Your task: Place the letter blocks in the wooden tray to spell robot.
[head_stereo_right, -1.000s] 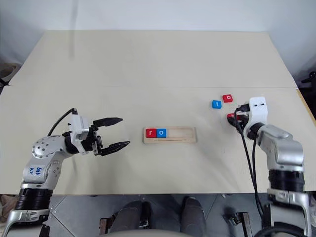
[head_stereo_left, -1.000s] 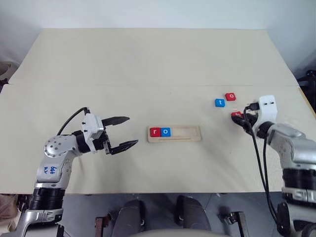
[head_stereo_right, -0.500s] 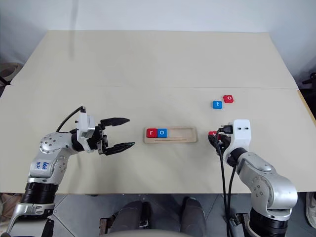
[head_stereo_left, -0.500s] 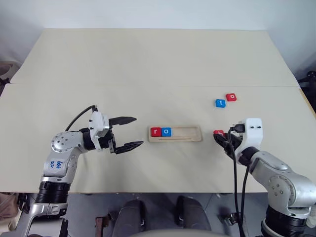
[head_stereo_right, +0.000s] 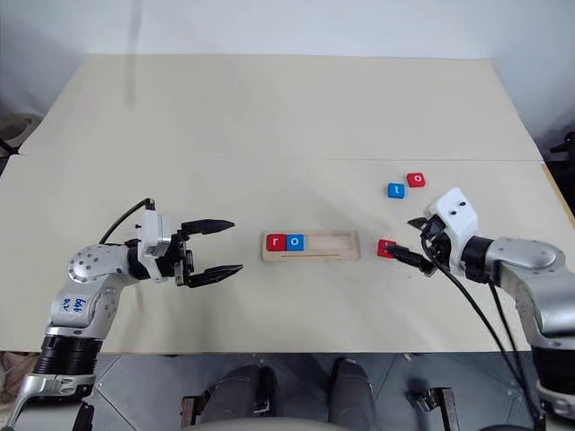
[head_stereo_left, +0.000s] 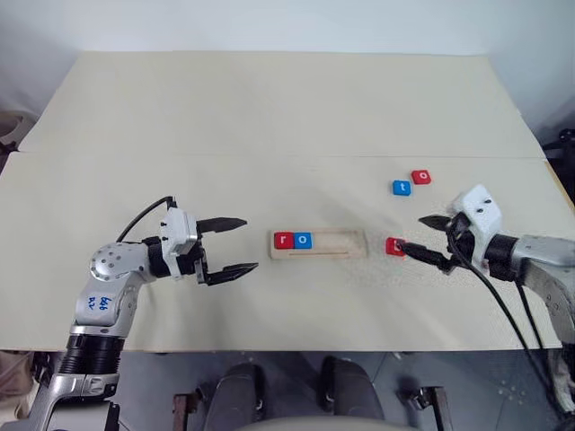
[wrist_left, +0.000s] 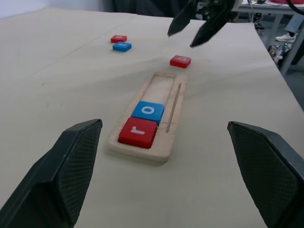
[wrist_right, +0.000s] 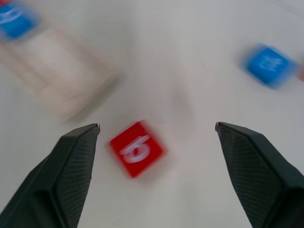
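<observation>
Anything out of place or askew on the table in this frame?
One thing: the red b block lies on the table just past the tray's right end, turned askew, not in the slot. The open right end effector sits beside it.

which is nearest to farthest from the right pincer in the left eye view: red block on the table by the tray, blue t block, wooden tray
1. red block, on the table just off the right pincer's tips, beside the tray's right end.
2. blue t block, farther up the table.
3. wooden tray, to the left, beyond the red block.
</observation>
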Available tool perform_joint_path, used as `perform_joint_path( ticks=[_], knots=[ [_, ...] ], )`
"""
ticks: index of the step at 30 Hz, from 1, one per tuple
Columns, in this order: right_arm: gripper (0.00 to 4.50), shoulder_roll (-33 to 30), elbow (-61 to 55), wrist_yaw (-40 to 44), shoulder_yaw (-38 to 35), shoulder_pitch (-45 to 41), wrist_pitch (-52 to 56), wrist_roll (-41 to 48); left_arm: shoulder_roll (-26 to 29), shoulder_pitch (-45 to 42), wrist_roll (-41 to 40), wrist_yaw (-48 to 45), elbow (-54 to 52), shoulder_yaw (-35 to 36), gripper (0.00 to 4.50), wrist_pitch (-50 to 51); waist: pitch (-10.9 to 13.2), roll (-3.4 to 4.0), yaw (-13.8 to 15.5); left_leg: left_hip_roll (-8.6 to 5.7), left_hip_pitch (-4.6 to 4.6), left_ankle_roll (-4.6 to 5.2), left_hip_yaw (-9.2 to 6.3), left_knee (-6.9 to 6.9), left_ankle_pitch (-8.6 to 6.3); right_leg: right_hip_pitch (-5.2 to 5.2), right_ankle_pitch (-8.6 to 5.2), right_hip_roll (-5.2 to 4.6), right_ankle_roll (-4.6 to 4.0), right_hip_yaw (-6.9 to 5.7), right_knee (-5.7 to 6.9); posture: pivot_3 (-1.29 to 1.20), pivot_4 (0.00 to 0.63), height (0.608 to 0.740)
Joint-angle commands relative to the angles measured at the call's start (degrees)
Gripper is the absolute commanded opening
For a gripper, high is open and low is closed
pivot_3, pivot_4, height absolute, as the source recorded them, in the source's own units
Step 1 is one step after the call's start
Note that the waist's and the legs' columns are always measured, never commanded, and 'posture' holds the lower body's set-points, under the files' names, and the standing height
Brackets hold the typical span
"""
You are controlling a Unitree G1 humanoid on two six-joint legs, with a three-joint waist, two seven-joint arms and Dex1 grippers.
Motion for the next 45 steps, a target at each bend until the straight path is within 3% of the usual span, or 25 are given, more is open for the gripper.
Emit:
perform_joint_path(
  ticks=[1, 7, 8, 10, 16, 22, 28, 35, 45],
  knots=[
    [4.07, -2.21, 9.73, 9.57, 4.68, -5.02, -11.14, -4.85, 0.76, -0.25, -1.02, -1.68, -2.85, -0.45, 4.5, -0.84, 0.0, 0.0, -0.01, 0.0, -0.01, 0.0, 0.01, 0.02, 0.0, 0.0, 0.0, 0.0, 0.0, -0.01, 0.01, 0.0, 0.15, 0.74],
    [4.07, 1.02, 23.98, 13.5, 10.06, -14.07, -17.54, -10.24, 0.38, -0.3, -0.75, -1.74, -3.68, -0.86, 4.5, -0.72, 0.0, 0.0, 0.13, 0.0, -0.02, -0.01, 0.0, 0.1, 0.01, 0.02, 0.01, -0.02, 0.03, -0.02, 0.0, 0.0, 0.15, 0.74],
    [3.91, 1.56, 25.11, 13.87, 10.51, -14.9, -17.69, -10.61, 0.37, -0.29, -0.75, -1.63, -3.8, -0.82, 4.5, -0.73, 0.0, 0.0, 0.16, 0.0, -0.02, -0.01, -0.01, 0.1, 0.01, 0.03, 0.01, -0.02, 0.03, -0.02, 0.01, 0.0, 0.15, 0.74],
    [3.46, 2.16, 26.33, 14.67, 10.84, -15.73, -17.67, -11.09, 0.41, -0.25, -0.76, -1.47, -3.95, -0.73, 4.5, -0.69, 0.0, 0.01, 0.27, 0.01, -0.02, -0.02, -0.03, 0.1, 0.02, 0.03, 0.01, -0.02, 0.02, -0.04, 0.01, 0.0, 0.15, 0.74],
    [1.48, 2.79, 25.15, 16.13, 10.57, -15.18, -18.38, -11.03, 0.94, 0.87, -0.83, -0.62, -4.62, 0.24, 4.5, -0.73, 0.0, 0.0, 0.25, 0.01, -0.02, -0.03, -0.05, 0.11, 0.01, 0.06, 0.01, -0.02, 0.02, -0.07, 0.0, 0.0, 0.15, 0.74],
    [1.47, 4.91, 18.97, 18.6, 11.16, -20.34, -14.56, -8.75, 1.66, 2.2, -0.94, 0.42, -5.21, 1.18, 4.5, -1.02, 0.04, 0.07, -0.29, 0.04, -0.02, -0.04, -0.03, 0.11, 0.02, 0.01, 0.01, -0.01, 0.02, -0.03, 0.05, 0.0, 0.15, 0.74],
    [1.47, 10.87, 14.45, 20.89, 16.44, -27.33, -10.48, -9.02, 1.44, 3.33, -0.87, 1.72, -6.45, 1.45, 4.5, -0.88, 0.04, 0.07, -0.78, 0.06, -0.02, -0.05, -0.07, 0.1, 0.02, 0.01, 0.01, -0.01, 0.02, -0.07, 0.07, 0.0, 0.15, 0.74],
    [1.47, 18.41, 22.96, 19.92, 22.63, -32.69, -16.34, -14.8, 1.56, 5.48, -0.96, 3.82, -9.03, 1.87, 4.5, -0.28, 0.04, 0.06, -0.93, 0.02, -0.05, -0.05, -0.09, 0.11, 0.02, 0.01, 0.01, -0.02, 0.02, -0.09, 0.07, 0.0, 0.15, 0.74],
    [1.47, 22.34, 30.53, 21.07, 23.72, -34.62, -21.61, -17.67, 1.89, 7.17, -1.31, 5.85, -11.28, 2.63, 4.5, 0.34, 0.04, 0.07, -1.11, 0.03, -0.05, -0.06, -0.08, 0.1, 0.03, 0.0, 0.01, -0.01, 0.02, -0.09, 0.08, 0.0, 0.15, 0.74]
  ],
)
